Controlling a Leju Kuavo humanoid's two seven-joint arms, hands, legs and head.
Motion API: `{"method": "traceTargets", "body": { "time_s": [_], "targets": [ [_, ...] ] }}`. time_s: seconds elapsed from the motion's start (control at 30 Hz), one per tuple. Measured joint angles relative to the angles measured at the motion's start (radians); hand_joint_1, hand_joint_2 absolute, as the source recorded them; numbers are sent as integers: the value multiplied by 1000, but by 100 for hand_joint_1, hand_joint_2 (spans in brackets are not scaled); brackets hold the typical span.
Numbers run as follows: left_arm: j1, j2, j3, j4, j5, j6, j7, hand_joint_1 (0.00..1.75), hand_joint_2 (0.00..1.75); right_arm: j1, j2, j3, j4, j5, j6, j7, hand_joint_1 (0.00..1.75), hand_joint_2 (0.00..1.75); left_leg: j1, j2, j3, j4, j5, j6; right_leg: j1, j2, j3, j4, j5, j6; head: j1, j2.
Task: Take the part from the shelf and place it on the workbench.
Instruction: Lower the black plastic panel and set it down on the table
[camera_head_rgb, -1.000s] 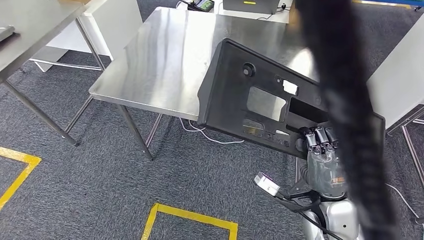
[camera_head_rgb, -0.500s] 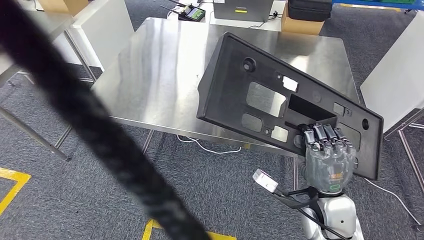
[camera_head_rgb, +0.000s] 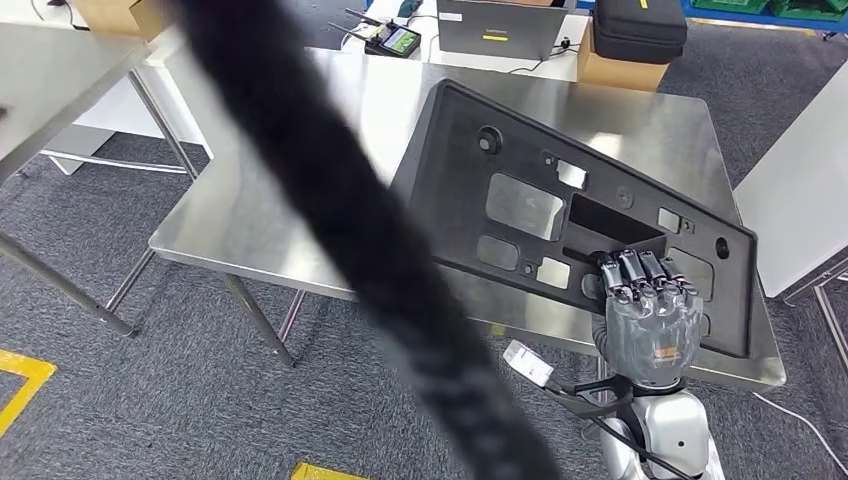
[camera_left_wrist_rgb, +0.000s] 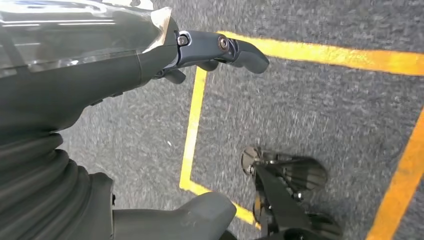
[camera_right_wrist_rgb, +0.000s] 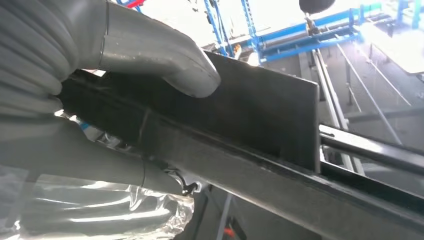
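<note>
Since half a second ago the whole head view has shifted, so the camera itself has moved; the blurred dark band (camera_head_rgb: 360, 240) close to the lens now runs from the top left down to the bottom centre, and the black part (camera_head_rgb: 540, 200) lies further over the steel table (camera_head_rgb: 250, 230) than it did.

That part is a large flat black panel with several cut-outs, tilted, its lower right edge gripped by the right robot hand (camera_head_rgb: 648, 318). The fingers (camera_head_rgb: 632, 278) hook over the panel's face into a rectangular opening, and in the right wrist view the thick grey thumb (camera_right_wrist_rgb: 165, 55) presses on the other side of the panel (camera_right_wrist_rgb: 260, 110). From that robot hand the panel stretches up and away to the left, above the table top.

The left robot hand (camera_left_wrist_rgb: 200, 50) hangs over grey carpet (camera_left_wrist_rgb: 310, 110) marked with yellow tape (camera_left_wrist_rgb: 192, 125), holding nothing, its dark fingers loosely apart.
</note>
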Motion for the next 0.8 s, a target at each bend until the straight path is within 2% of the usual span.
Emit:
{"method": "traceTargets", "body": {
  "time_s": [0.03,0.1,0.13,0.23,0.27,0.3,0.33,0.4,0.43,0.5,0.57,0.63,0.8],
  "targets": [
    [-1,0,0,0,0,1,0,0,175,-1,0,0,1,0,0,-1,175,175,1,1,-1,3,-3,-4,-1,2,7,-1,1,-14,-2,0],
    [-1,0,0,0,-2,10,1,0,175,-2,0,-1,2,0,0,-1,175,175,4,5,-12,34,-9,-12,-6,3,17,-3,1,-26,-5,0],
    [-2,0,0,0,-5,19,3,0,175,-4,0,-1,2,0,0,-2,175,175,7,8,-31,70,-19,-18,-8,4,23,-4,-2,-31,-7,0],
    [-1,-1,-1,0,-18,56,9,0,175,-6,2,-1,5,0,0,-7,175,175,20,15,-136,228,-79,-38,-6,4,34,-5,-14,-46,-10,0],
    [-1,-1,-1,0,-22,70,7,0,175,-6,2,-1,6,0,0,-8,175,175,24,16,-165,256,-86,-42,-5,4,37,-5,-18,-48,-10,0],
    [0,-1,-1,0,-26,86,3,0,175,-5,3,0,9,0,0,-9,175,175,27,17,-177,251,-73,-44,-4,5,41,-5,-22,-49,-10,0],
    [0,-1,-2,0,-29,99,-3,0,175,-5,3,-1,11,0,0,-9,175,175,29,18,-170,210,-38,-45,-4,6,47,-5,-26,-47,-10,0],
    [-1,-1,-2,0,-32,115,-16,0,175,-5,6,-1,15,0,0,-13,175,175,30,19,-129,87,42,-42,-4,7,61,-7,-35,-42,-10,0],
    [-2,-1,-2,0,-32,117,-22,0,175,-6,9,-3,17,0,0,-18,175,175,28,19,-113,44,57,-38,-4,7,65,-9,-37,-38,-10,0],
    [-3,-1,-2,0,-32,117,-33,0,175,-7,17,-10,24,0,0,-33,175,175,20,19,-105,22,59,-26,-2,6,68,-14,-42,-28,-13,0],
    [-2,-3,-2,0,-32,116,-39,0,175,-8,24,-22,33,0,0,-45,175,175,18,17,-98,15,71,-25,4,4,67,-14,-51,-30,-14,0],
    [-3,-6,-2,0,-32,116,-44,0,175,-11,28,-35,41,0,0,-53,175,175,16,16,-93,12,75,-29,9,3,70,-16,-56,-36,-12,0],
    [-4,-8,-2,0,-33,116,-69,0,175,-12,37,-70,67,0,0,-63,175,175,6,14,-92,12,70,-15,8,3,78,-26,-55,-24,-12,0]
  ]
}}
